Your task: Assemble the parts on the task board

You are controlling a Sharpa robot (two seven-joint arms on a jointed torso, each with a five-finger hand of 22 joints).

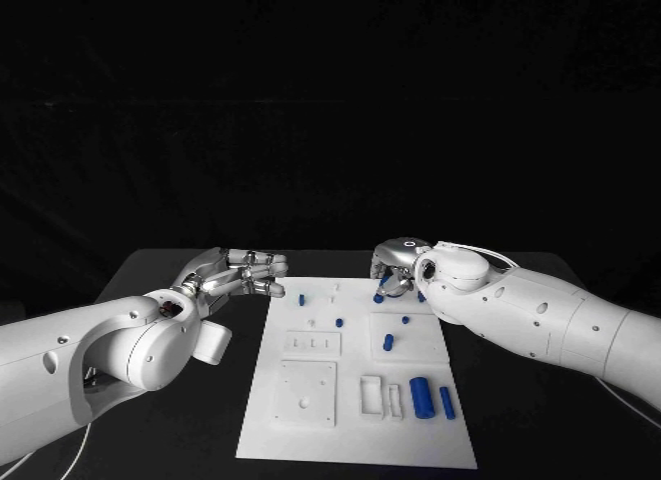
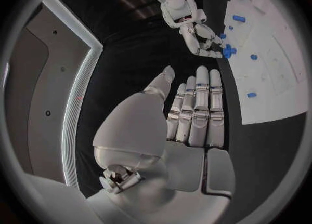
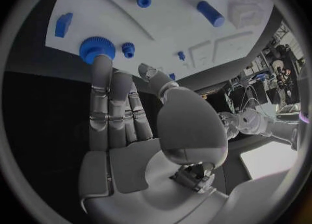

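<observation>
Right robot hand reaches the task board's far edge, fingertips touching a blue gear, no clear grip; left robot hand hovers open beside the board.

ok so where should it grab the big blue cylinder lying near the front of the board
Its middle, from straight above, probably. The big blue cylinder lies flat on the task board, pointing away from the robot, with a white block and a thinner blue cylinder close alongside, so fingers must drop into those gaps.
</observation>
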